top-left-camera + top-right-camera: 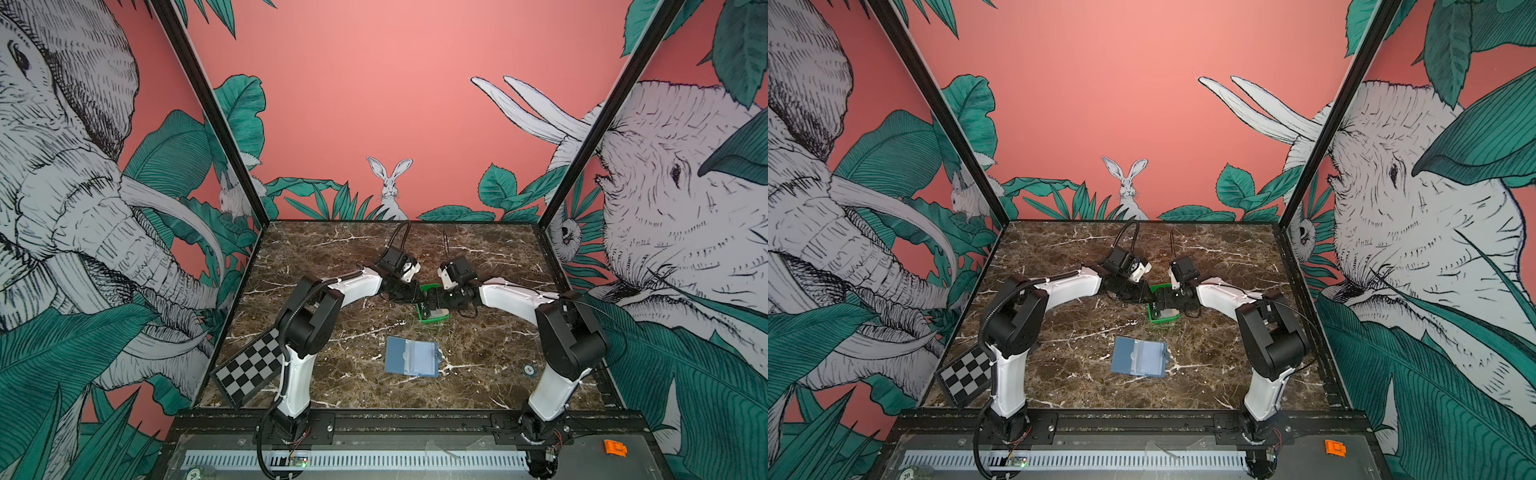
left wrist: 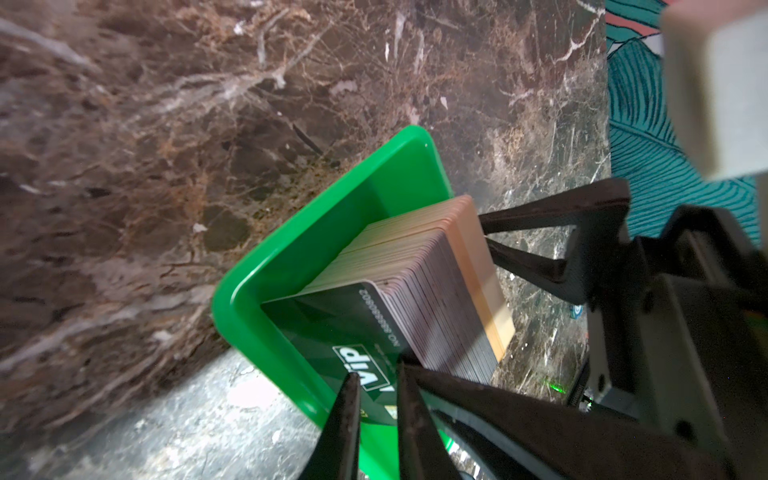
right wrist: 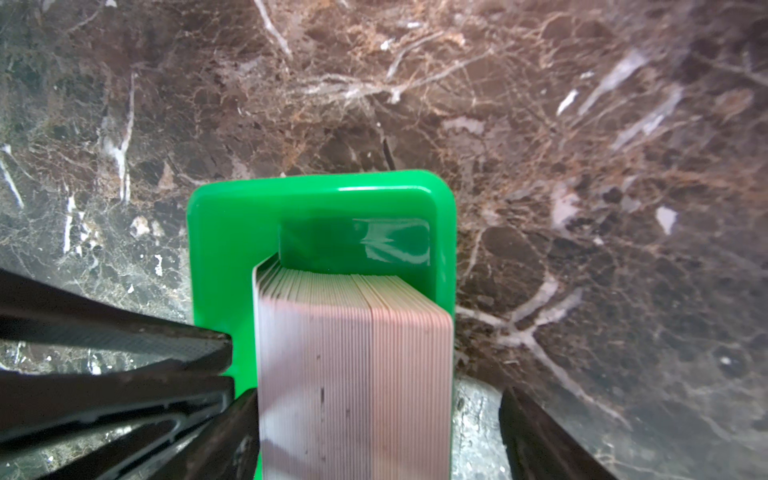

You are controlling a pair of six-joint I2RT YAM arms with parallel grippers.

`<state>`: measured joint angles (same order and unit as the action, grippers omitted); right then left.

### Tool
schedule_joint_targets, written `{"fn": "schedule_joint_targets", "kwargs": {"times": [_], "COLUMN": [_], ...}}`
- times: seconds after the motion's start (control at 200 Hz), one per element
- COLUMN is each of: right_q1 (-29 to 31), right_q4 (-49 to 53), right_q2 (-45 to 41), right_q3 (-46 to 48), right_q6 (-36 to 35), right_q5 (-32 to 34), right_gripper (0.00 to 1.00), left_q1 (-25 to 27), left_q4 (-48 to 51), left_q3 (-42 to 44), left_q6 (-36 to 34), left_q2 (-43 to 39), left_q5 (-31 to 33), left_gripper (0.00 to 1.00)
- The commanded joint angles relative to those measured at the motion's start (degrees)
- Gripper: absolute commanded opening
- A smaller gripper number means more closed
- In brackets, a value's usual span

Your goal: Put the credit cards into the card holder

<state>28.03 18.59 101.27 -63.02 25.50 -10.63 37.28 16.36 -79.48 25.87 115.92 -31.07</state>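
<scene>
We start with the brown marble counter (image 1: 332, 257), which carries everything. The two white-and-black arms reach in from its near edge and meet just beyond the middle, the left arm (image 1: 357, 286) on one side and the right arm (image 1: 511, 297) on the other. A grey-and-black checkerboard (image 1: 249, 368) sits at the near left corner.

The slate-blue card holder (image 1: 412, 357) lies opened flat on the near middle of the counter, as we see in both top views (image 1: 1139, 357). Its long axis runs left to right, with the snap tab at its right end. It is well apart from both hands.

Farther back sits the small green tray (image 1: 437, 319), its long axis running roughly far to near. The credit cards (image 3: 353, 365) stand on edge in it as one thick stack that fills the near part. Their long edges follow the tray's length and their faces look toward the two arms.

The right hand (image 3: 376, 395) is spread wide and straddles the stack. One finger lies against the stack's side and the opposite one stands clear of it. The left hand (image 2: 375, 371) has its fingers drawn almost together, leaving a slim gap. Their tips are at the face of the front card, a black VIP card (image 2: 332, 328). We cannot tell whether those tips press or pinch it.
</scene>
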Motion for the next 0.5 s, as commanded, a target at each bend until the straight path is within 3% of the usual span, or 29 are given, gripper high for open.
{"fn": "schedule_joint_targets", "kwargs": {"times": [0.0, 0.495], "right_q1": [-0.3, -0.5], "right_q4": [1.6, 3.2], "right_q2": [0.0, -3.1], "right_q3": [-2.4, -0.9], "right_q6": [-0.2, -1.1], "right_q5": [2.9, 1.9], "right_gripper": [0.86, 0.85], "left_q1": [0.3, 0.8], "left_q4": [1.6, 1.6], "left_q3": [-1.0, -1.3], "left_q6": [-0.7, -0.2], "left_q2": [0.5, 1.6], "left_q5": [0.2, -0.1], "left_gripper": [0.19, 0.19]}}
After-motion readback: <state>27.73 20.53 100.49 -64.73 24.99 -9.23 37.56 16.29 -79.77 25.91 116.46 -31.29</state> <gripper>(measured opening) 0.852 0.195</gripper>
